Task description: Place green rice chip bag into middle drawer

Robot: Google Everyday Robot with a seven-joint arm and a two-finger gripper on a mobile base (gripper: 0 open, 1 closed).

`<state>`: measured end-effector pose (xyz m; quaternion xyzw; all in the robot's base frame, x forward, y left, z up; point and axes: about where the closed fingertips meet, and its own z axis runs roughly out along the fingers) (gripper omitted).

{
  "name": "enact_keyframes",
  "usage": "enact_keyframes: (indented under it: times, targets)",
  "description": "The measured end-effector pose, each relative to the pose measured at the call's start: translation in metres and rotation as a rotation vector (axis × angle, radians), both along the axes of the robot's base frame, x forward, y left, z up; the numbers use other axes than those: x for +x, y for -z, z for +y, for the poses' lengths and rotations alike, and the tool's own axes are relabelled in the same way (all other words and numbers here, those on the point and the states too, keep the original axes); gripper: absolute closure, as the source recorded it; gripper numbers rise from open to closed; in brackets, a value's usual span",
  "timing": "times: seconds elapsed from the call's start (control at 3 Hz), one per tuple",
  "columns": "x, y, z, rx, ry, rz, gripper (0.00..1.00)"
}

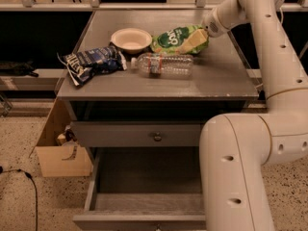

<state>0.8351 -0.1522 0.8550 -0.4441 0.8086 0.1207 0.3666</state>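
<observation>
The green rice chip bag (174, 36) lies on the grey cabinet top (159, 83), at the back right, just right of a white bowl. My gripper (195, 41) reaches in from the right and lies over the bag's right end, touching it. The white arm (269, 57) runs down the right side of the view and its large base link hides the cabinet's lower right. The middle drawer (147, 176) is pulled open below, showing its flat inner floor and side walls.
A white bowl (130, 39), a clear plastic bottle (163, 65) lying on its side and a dark blue and white chip bag (91, 61) share the top. A shut drawer with a round knob (157, 137) sits above the open one. A cardboard box (60, 150) stands at the left on the floor.
</observation>
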Motion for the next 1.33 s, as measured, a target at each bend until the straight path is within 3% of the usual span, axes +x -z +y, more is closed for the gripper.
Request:
enact_keyframes:
  times: [0.33,0.67,1.0,1.33]
  targets:
    - [0.0000,0.0000,0.0000,0.000,0.000,0.000,0.37]
    - [0.0000,0.0001,0.0001,0.000,0.000,0.000,0.68]
    - [0.0000,0.0001,0.0001,0.000,0.000,0.000,0.93]
    - [0.0000,0.0051,0.0025,-0.005,-0.005,0.011,1.00]
